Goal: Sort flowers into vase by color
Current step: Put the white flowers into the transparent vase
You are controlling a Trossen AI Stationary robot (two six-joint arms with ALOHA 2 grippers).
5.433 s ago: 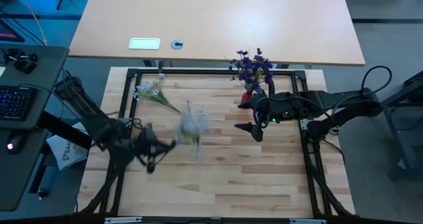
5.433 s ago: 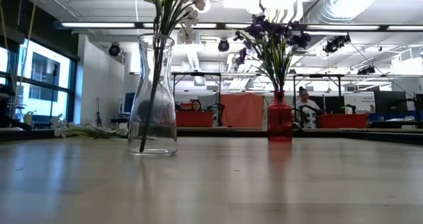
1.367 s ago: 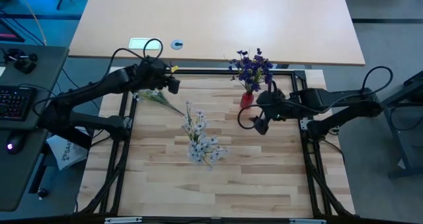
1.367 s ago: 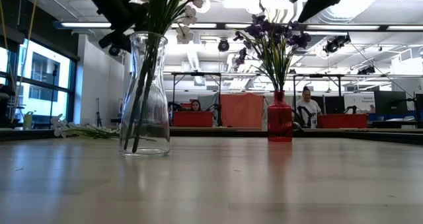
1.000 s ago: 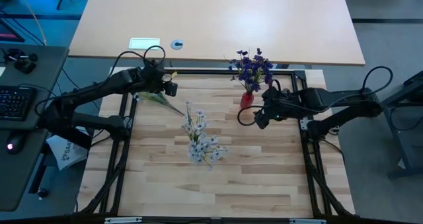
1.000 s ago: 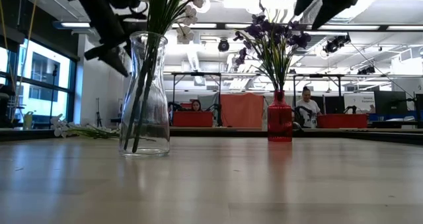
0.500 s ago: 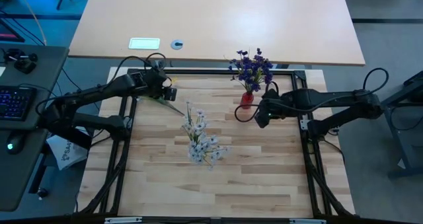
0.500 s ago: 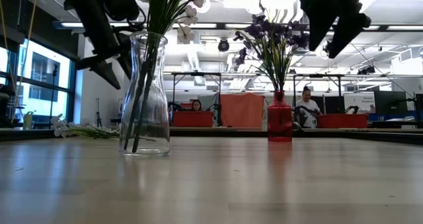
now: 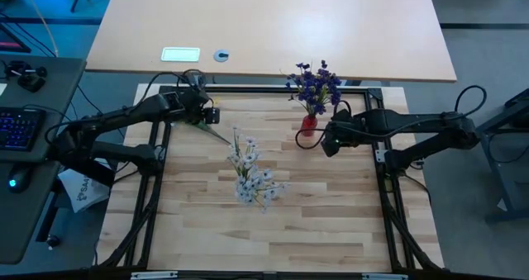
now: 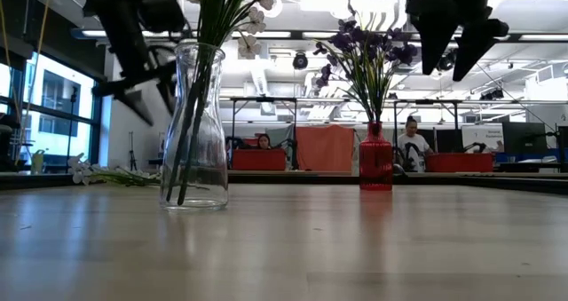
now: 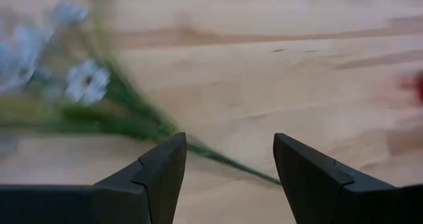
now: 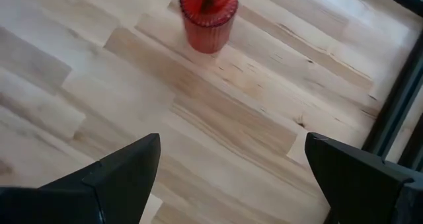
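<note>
The left gripper (image 11: 228,159) hangs with jaws part open over the loose white-blossomed sprig with a thin green stem (image 11: 99,108) at the upper left of the high view. To grasp well, it should settle lower so the stem, now crossing between the fingers, sits squarely, clear of the blossoms. The right gripper (image 12: 231,161), wide and empty, waits near the ribbed red glass vase (image 12: 208,16).

Apparently matt wooden table (image 9: 331,206)
</note>
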